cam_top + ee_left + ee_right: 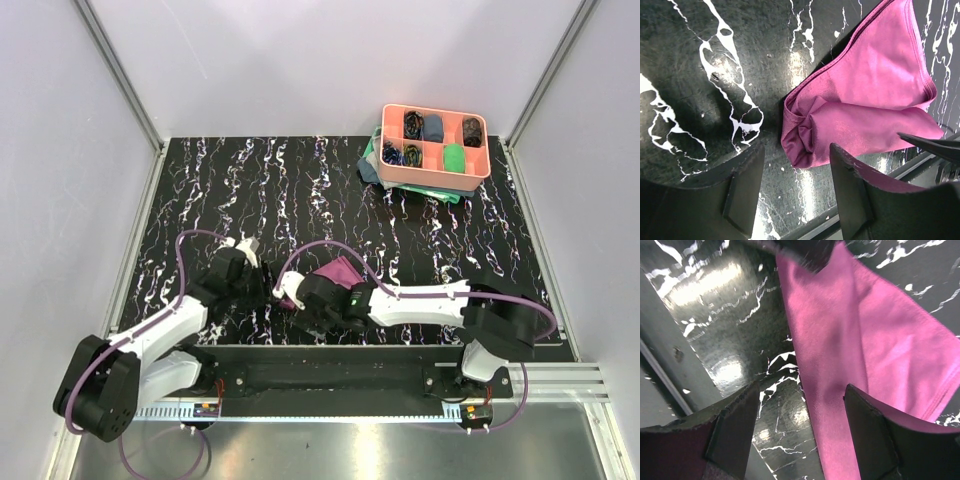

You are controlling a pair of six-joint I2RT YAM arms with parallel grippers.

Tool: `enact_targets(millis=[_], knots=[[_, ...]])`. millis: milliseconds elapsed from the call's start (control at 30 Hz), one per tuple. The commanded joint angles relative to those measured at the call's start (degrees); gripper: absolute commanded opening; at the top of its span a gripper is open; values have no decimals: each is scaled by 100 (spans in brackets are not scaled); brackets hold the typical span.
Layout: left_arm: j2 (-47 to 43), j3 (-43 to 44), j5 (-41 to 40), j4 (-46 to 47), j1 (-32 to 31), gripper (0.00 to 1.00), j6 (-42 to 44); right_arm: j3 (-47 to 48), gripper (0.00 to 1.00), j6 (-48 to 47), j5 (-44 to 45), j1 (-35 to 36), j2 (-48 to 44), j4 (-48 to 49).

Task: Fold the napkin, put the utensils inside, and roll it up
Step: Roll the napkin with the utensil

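I see the napkin (341,271) lying partly rolled near the front edge of the bench (250,180), between both arms. My left fingers (745,185) stand wide apart, gripping nothing, just short of the rolled end. My right fingers (735,425) are spread too, above the cloth, not clamping it.

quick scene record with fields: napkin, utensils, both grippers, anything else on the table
napkin: purple, near edge of table, one side rolled, rest flat
utensils: not visible in any view
left gripper: open, above the roll's end
right gripper: open, above the napkin
tray: pink, far right corner, holds small cloth rolls
teal cloth: under the tray
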Motion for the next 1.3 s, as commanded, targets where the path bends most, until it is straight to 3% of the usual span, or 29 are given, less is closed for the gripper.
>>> enact_targets(millis=[0,733,1067,1267], knots=[[-261,107,-265,-9,8,59,-81,147,77,-346,-42,-21,252,117],[-701,45,-177,-396,333,64,-11,419,77,-1014,309,-21,534,320],[-683,45,-151,-396,403,65,6,393,76,-1058,-103,-346,639,399],[-736,107,-151,-466,430,66,6,384,67,-1032,-594,-548,762,416]])
